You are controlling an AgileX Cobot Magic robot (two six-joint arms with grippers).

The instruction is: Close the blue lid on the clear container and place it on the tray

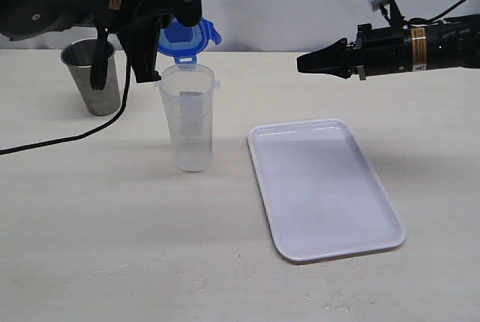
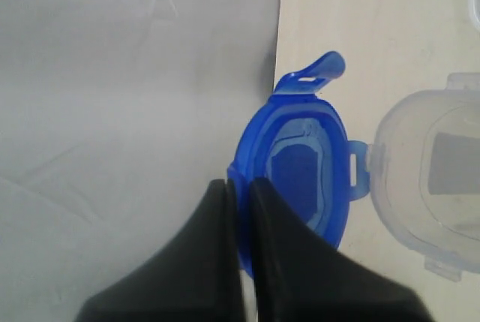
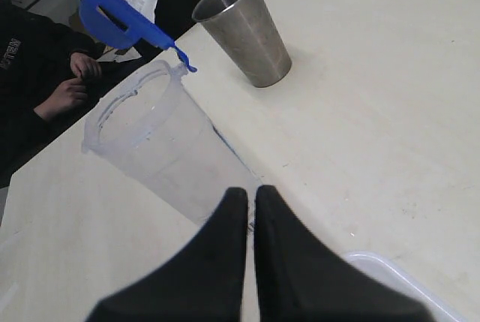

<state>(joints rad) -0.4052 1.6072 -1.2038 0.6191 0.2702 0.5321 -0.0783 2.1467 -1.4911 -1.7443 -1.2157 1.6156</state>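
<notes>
The step in hand looks like getting the lid onto the pot. The left gripper (image 2: 238, 188) has its two black fingers pinched tight on the edge of the small blue plastic lid with snap tabs (image 2: 300, 172). It holds the lid up in the air, tipped on its side, just above the back rim of the tall see-through plastic container (image 1: 189, 123). The container stands open and upright on the pale table (image 1: 112, 224), beside the flat white plastic tray (image 1: 330, 187) and not on it. The right gripper (image 1: 304, 63) hangs over the table with its fingers closed together and nothing in them. Next, I think the lid must be turned flat, lined up with the rim and pushed down until the tabs click. After that the pot has to go on the tray. The left wrist view shows the inside of the lid and the grip on its edge, which the exterior view hides behind the arm. The right wrist view shows one lid tab very close to the rim, but I cannot tell if they touch. The grey metal cup (image 1: 94, 78) stands off to one side, apart from the container.
</notes>
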